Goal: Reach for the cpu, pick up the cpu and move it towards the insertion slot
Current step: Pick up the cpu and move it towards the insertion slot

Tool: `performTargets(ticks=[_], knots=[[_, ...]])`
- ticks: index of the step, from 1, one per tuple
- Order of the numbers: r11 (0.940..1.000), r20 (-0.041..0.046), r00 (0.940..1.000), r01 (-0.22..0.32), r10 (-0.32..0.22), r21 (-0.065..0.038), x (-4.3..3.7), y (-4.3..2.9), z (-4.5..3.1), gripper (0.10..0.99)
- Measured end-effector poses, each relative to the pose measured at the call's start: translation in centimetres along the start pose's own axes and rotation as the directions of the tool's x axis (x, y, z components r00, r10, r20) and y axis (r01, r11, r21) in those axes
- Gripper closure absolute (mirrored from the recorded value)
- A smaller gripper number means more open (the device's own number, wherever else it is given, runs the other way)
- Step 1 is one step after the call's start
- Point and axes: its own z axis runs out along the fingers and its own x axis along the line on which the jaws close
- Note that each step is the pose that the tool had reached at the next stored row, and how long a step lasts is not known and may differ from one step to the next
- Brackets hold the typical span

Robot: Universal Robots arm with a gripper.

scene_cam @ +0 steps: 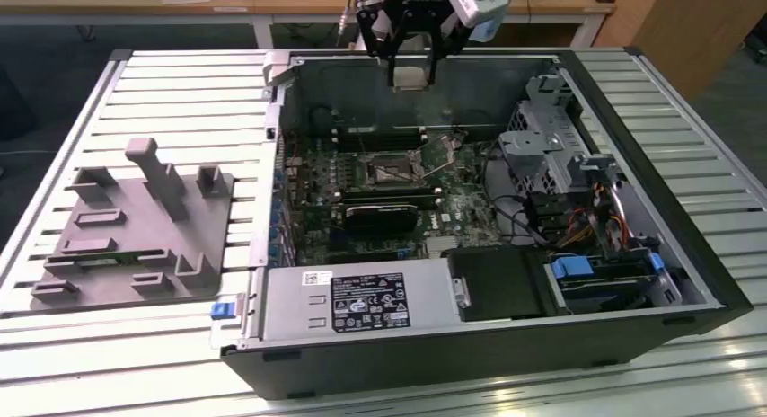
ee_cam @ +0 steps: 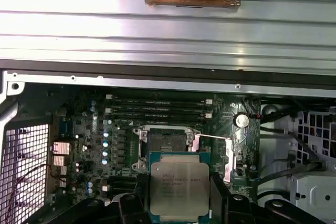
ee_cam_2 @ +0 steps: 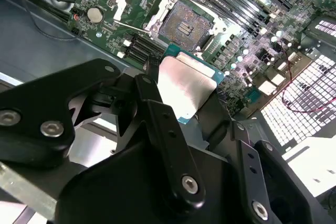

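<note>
Open black desktop computer case [scene_cam: 504, 345] is lying on its side on a slatted metal table [scene_cam: 180, 84], its green motherboard [scene_cam: 359, 179] facing up. A grey plastic fixture block with upright posts [scene_cam: 132, 228] is sitting on the slats toward the exterior view's left, well apart from the work.

The black gripper [scene_cam: 409, 75] is hanging above the far edge of the case. Jaws are pinching the cpu, a small flat square chip with a shiny silver top and teal-green rim [ee_cam_2: 185, 85], by two opposite edges; in the first wrist view the same chip [ee_cam: 178, 190] is showing between dark fingers [ee_cam: 218, 190]. The chip is riding clear of the board, touching nothing but the fingers.

The insertion slot, a square dark socket in a silvery frame with a thin wire lever [ee_cam: 167, 142], is lying open. In both wrist views the slot [ee_cam_2: 184, 22] is sitting just beyond the chip's leading edge, below it and not yet under it. Judging from the first wrist view, chip edges are running about parallel with socket edges.
</note>
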Motion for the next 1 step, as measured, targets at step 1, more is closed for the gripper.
performTargets(ticks=[1], knots=[[1.0000,0.0000,1.0000,0.000,0.000,0.000,0.00,0.00,0.00,0.545]])
